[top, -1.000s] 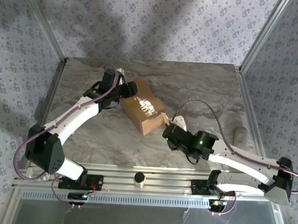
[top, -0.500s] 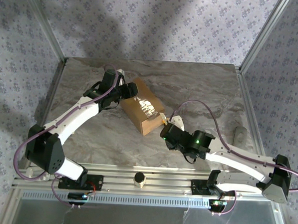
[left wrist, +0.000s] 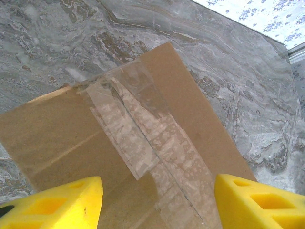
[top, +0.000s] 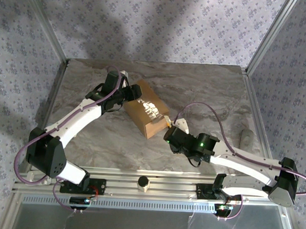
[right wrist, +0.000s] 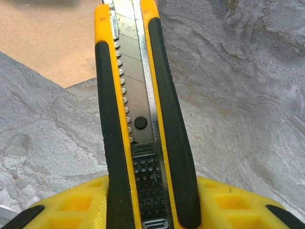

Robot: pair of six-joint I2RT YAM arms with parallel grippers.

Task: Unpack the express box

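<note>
I'm looking down on the grey marbled table, which has patterned walls and a metal frame around it. The box, plain brown cardboard, sits a little left of the table's middle, turned at an angle to the edges. Its flaps are closed, and shiny clear tape runs along the top seam.

My left arm reaches across from the near left. The left gripper is over the far-left end of the box. From its wrist camera, the left gripper is spread wide, with one yellow finger on each side of the taped seam and the box top between them. It has hold of nothing. I cannot tell whether the fingers press on the cardboard or hang just above it.

My right arm comes in from the near right. The right gripper is just beside the near-right corner of the box. Its wrist camera shows the right gripper closed on a yellow and black knife, gripped near the slider. The knife's front end points forward past a corner of the box at the upper left. The tip runs off the top of that view.

A small pale knob stands on the rail between the two arm bases.
</note>
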